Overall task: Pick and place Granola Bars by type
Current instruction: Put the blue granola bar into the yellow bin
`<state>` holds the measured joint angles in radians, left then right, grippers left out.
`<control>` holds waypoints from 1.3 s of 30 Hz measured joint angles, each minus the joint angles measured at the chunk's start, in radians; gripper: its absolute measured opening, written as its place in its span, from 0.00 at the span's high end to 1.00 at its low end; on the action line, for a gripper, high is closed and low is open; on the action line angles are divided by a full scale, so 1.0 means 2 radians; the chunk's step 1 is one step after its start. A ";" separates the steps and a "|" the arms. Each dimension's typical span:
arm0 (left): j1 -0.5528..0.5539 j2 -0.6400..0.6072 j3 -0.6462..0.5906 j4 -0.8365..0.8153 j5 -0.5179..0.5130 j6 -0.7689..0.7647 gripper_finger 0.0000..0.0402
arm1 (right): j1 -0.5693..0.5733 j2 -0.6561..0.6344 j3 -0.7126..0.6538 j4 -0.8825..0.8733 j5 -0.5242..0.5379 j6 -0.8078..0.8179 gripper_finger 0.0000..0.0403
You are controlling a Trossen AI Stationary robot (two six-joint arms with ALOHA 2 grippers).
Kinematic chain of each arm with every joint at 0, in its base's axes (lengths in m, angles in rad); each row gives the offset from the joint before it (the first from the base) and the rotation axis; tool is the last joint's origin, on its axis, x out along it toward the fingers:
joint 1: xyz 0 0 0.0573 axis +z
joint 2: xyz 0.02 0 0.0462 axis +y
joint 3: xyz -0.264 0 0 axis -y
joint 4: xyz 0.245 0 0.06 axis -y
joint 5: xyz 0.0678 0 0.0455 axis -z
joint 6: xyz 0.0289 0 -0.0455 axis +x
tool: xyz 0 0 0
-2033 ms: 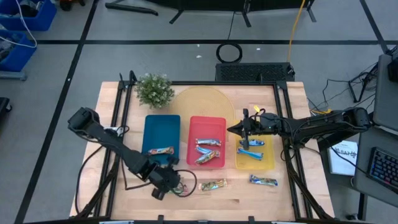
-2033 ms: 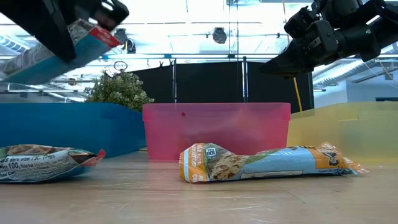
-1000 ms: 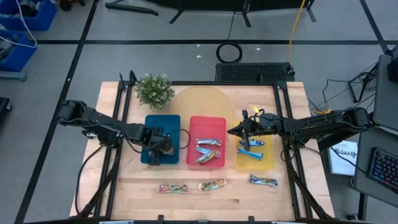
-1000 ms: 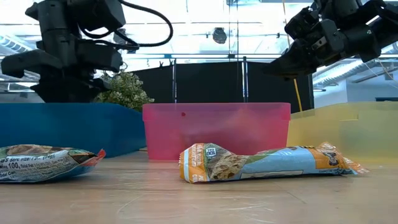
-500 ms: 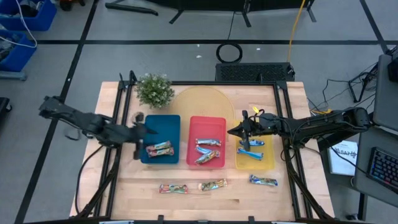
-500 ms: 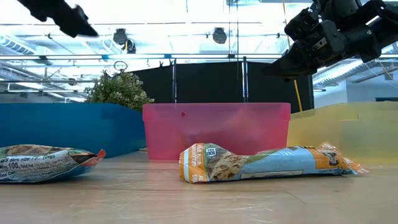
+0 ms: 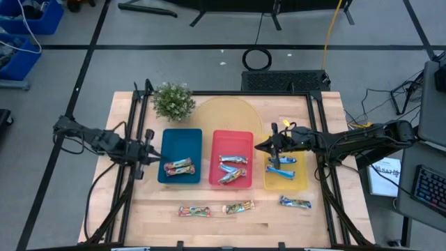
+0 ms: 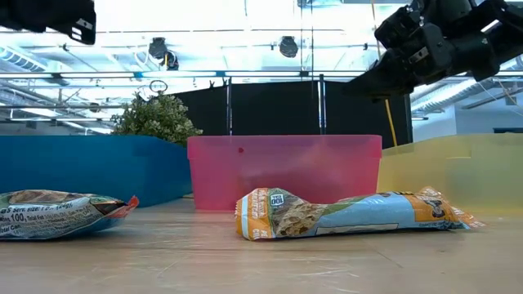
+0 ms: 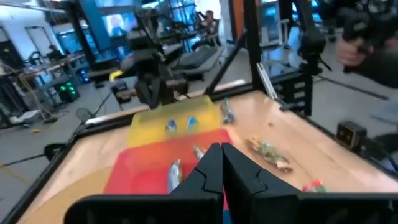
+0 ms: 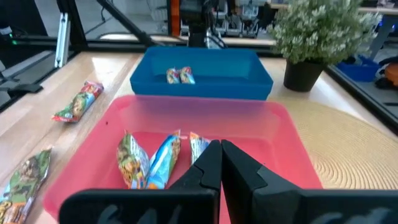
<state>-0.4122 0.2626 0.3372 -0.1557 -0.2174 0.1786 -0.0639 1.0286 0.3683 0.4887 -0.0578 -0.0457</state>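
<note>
My left gripper (image 7: pixel 148 155) is shut and hangs in the air just off the left side of the blue tray (image 7: pixel 171 139). On that tray's floor lie two multicolour bars side by side. My right gripper (image 7: pixel 259 146) is shut and hovers above the gap between the red tray (image 7: pixel 231 135) and the yellow tray (image 7: pixel 296 183). Bars lie flat in the red tray (image 7: pixel 232 160) and in the yellow tray (image 7: pixel 281 170). Three more bars lie flat on the bare wood near the near edge (image 7: pixel 194 210) (image 7: pixel 238 207) (image 7: pixel 295 203).
A potted plant (image 7: pixel 172 101) stands at the far left corner, with a round woven mat (image 7: pixel 223 115) behind the trays. Black frame rails (image 7: pixel 137 125) (image 7: pixel 319 132) run along both table sides. In the low view two bars (image 8: pixel 61 212) (image 8: pixel 351 214) lie in front of the trays.
My left gripper has risen from over the blue tray and drawn back toward the table's left edge, and the multicolour bar it was holding now lies on the tray floor. My right arm has kept still.
</note>
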 joint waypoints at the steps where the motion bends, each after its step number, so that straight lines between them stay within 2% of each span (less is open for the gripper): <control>1: 0.001 0.000 -0.007 0.003 0.000 0.006 0.99 | 0.000 0.000 0.000 0.005 0.000 0.003 1.00; 8: 0.020 0.000 -0.066 0.030 0.000 0.025 0.99 | -0.001 0.000 0.001 0.038 0.001 -0.013 1.00; 11: 0.029 -0.004 -0.083 0.050 -0.003 0.027 0.99 | 0.001 -0.006 0.025 0.003 0.004 -0.027 1.00; 13: 0.035 -0.004 -0.092 0.061 -0.014 0.029 0.98 | 0.014 -0.010 0.068 -0.078 0.032 -0.034 1.00; 17: 0.043 -0.004 -0.101 0.066 -0.052 0.028 0.94 | 0.076 0.000 0.190 -0.319 0.168 -0.037 1.00; 19: 0.047 -0.004 -0.105 0.064 -0.063 0.026 0.94 | 0.114 0.013 0.250 -0.433 0.228 -0.017 1.00; 22: 0.050 -0.004 -0.105 0.064 -0.064 0.033 0.95 | 0.171 0.038 0.327 -0.579 0.264 0.056 1.00; 27: 0.049 -0.004 -0.105 0.068 -0.045 0.051 0.99 | 0.265 0.109 0.415 -0.745 0.262 0.202 1.00; 30: 0.049 -0.004 -0.105 0.074 -0.035 0.058 0.96 | 0.312 0.168 0.445 -0.802 0.228 0.240 1.00; 34: 0.049 -0.004 -0.105 0.083 -0.035 0.058 0.94 | 0.349 0.234 0.451 -0.814 0.155 0.293 0.98; 37: 0.049 -0.004 -0.105 0.083 -0.023 0.058 0.96 | 0.358 0.265 0.451 -0.803 0.079 0.342 0.91; 39: 0.049 -0.004 -0.105 0.083 -0.021 0.058 0.99 | 0.364 0.280 0.451 -0.796 0.049 0.373 0.83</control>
<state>-0.3134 0.2539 0.1272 0.0113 -0.2589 0.2939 0.6643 1.5894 1.2707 -1.1026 0.0406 0.7008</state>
